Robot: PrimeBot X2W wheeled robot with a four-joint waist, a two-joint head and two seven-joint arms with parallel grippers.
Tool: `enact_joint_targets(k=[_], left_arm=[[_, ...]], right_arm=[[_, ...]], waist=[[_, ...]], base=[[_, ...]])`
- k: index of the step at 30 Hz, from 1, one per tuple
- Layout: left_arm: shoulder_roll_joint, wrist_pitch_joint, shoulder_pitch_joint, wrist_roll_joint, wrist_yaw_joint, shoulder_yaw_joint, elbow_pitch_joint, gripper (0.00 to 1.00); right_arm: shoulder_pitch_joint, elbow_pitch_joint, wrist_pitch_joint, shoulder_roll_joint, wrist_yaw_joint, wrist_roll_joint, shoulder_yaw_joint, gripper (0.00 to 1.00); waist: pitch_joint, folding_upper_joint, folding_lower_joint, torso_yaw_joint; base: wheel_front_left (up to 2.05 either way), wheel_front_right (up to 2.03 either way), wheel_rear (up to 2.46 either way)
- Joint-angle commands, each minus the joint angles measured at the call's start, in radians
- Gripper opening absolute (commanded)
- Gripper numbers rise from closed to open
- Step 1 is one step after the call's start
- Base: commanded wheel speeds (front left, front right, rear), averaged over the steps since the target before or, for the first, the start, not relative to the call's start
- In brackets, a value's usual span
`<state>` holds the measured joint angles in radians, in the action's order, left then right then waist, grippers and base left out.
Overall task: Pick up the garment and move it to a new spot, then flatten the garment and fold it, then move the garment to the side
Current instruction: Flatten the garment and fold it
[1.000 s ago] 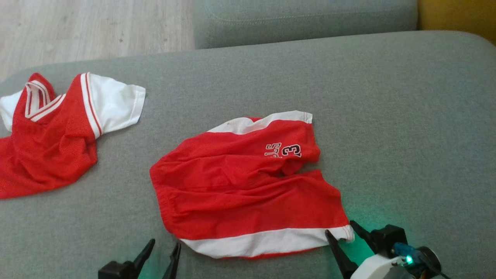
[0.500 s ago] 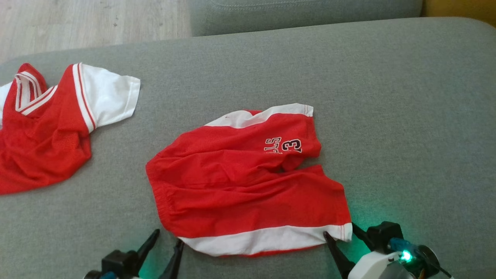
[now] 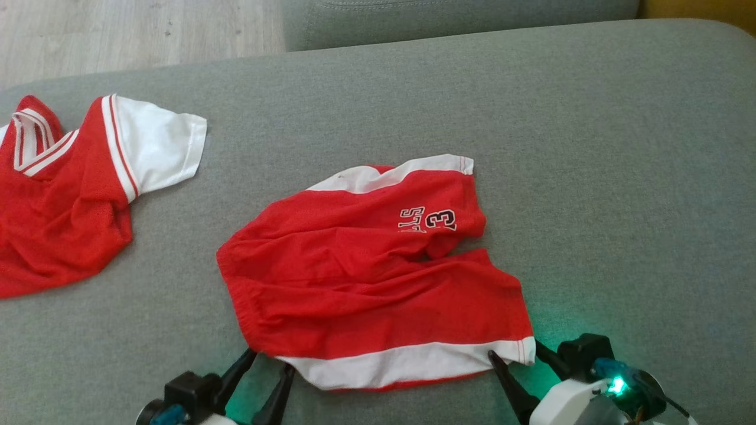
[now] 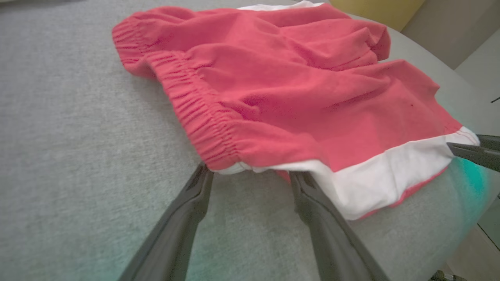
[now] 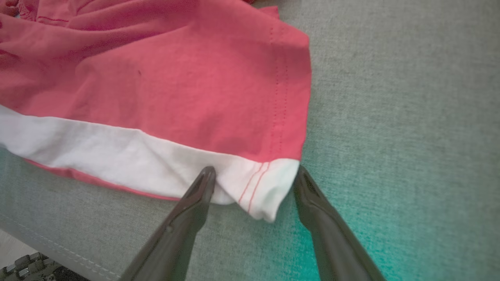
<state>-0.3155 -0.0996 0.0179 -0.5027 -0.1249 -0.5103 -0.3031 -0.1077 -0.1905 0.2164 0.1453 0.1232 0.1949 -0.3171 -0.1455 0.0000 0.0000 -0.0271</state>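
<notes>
The garment (image 3: 372, 277) is a pair of red shorts with white side bands and a "3" print, lying rumpled on the grey sofa cushion (image 3: 620, 177). My left gripper (image 3: 270, 361) is open at the near left corner, and in the left wrist view its tips (image 4: 250, 171) touch the elastic waistband end of the shorts (image 4: 297, 97). My right gripper (image 3: 515, 351) is open at the near right corner. In the right wrist view its fingers (image 5: 254, 170) straddle the white hem corner of the shorts (image 5: 175, 89), with cloth between them.
A red and white shirt (image 3: 65, 195) lies crumpled at the far left of the cushion. Wood floor (image 3: 118, 29) shows beyond the cushion's far left edge, and another grey cushion (image 3: 460, 18) stands behind. The cushion's front edge runs just below both grippers.
The head view has shifted a little. My left gripper has moved right, up to the waistband corner. My right gripper has edged closer around the hem corner. The shorts lie as before.
</notes>
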Motion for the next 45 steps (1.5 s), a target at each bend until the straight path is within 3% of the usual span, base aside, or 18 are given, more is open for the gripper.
enact_joint_targets(k=[1,22,25,26,29,31,32,33,34,35,40,45], left_arm=[[-0.025,-0.014,-0.052,-0.008,-0.006,0.021,0.036,1.0],[-0.063,0.005,-0.136,-0.044,-0.006,-0.06,0.084,1.0],[-0.067,0.013,-0.131,-0.051,-0.006,-0.071,0.088,1.0],[-0.07,0.016,-0.128,-0.055,-0.006,-0.074,0.09,1.0],[-0.083,0.024,-0.118,-0.065,-0.006,-0.08,0.099,1.0],[-0.091,0.03,-0.114,-0.07,-0.006,-0.083,0.104,1.0],[-0.095,0.033,-0.113,-0.072,-0.006,-0.085,0.105,0.97],[-0.098,0.039,-0.112,-0.076,-0.006,-0.088,0.106,0.76],[-0.106,0.057,-0.108,-0.089,-0.006,-0.1,0.112,0.13],[-0.111,0.067,-0.104,-0.1,-0.006,-0.109,0.119,0.0],[-0.154,0.117,-0.067,-0.162,-0.006,-0.13,0.179,0.0],[-0.245,0.192,0.005,-0.321,-0.006,-0.12,0.365,0.0]], right_arm=[[0.033,0.027,0.003,0.023,0.008,0.008,-0.025,1.0],[0.065,0.006,0.008,0.025,0.008,0.035,-0.04,1.0],[0.066,-0.002,0.017,0.023,0.008,0.049,-0.053,0.87],[0.066,-0.003,0.022,0.024,0.008,0.055,-0.059,0.87],[0.062,-0.002,0.037,0.032,0.008,0.079,-0.078,1.0],[0.059,0.002,0.05,0.043,0.008,0.098,-0.092,1.0],[0.058,0.004,0.06,0.049,0.008,0.109,-0.101,0.92],[0.058,0.008,0.07,0.058,0.008,0.122,-0.117,0.48],[0.056,0.017,0.078,0.068,0.008,0.155,-0.123,0.0],[0.054,0.022,0.085,0.073,0.008,0.169,-0.125,0.0],[0.041,0.071,0.089,0.087,0.008,0.245,-0.095,0.0],[0.009,0.217,0.107,0.12,0.008,0.417,-0.018,0.0]], waist=[[-0.001,0.0,0.0,-0.002],[-0.02,0.0,0.0,-0.028],[-0.022,0.0,0.0,-0.029],[-0.023,0.0,0.0,-0.029],[-0.021,0.0,0.0,-0.025],[-0.02,0.0,0.0,-0.021],[-0.018,0.0,0.0,-0.019],[-0.017,0.0,0.0,-0.017],[-0.01,0.0,0.0,-0.015],[-0.005,0.0,0.0,-0.015],[0.019,0.0,0.0,-0.015],[0.054,0.0,0.0,-0.011]], base=[[0.0,0.0,0.0],[0.0,0.0,0.0],[0.0,0.0,0.0],[0.0,0.0,0.0],[0.0,0.0,0.0],[0.0,0.0,0.0],[0.0,0.0,0.0],[0.0,0.0,0.0],[0.0,0.0,0.0],[0.0,0.0,0.0],[0.0,0.0,0.0],[0.0,0.0,0.0]])
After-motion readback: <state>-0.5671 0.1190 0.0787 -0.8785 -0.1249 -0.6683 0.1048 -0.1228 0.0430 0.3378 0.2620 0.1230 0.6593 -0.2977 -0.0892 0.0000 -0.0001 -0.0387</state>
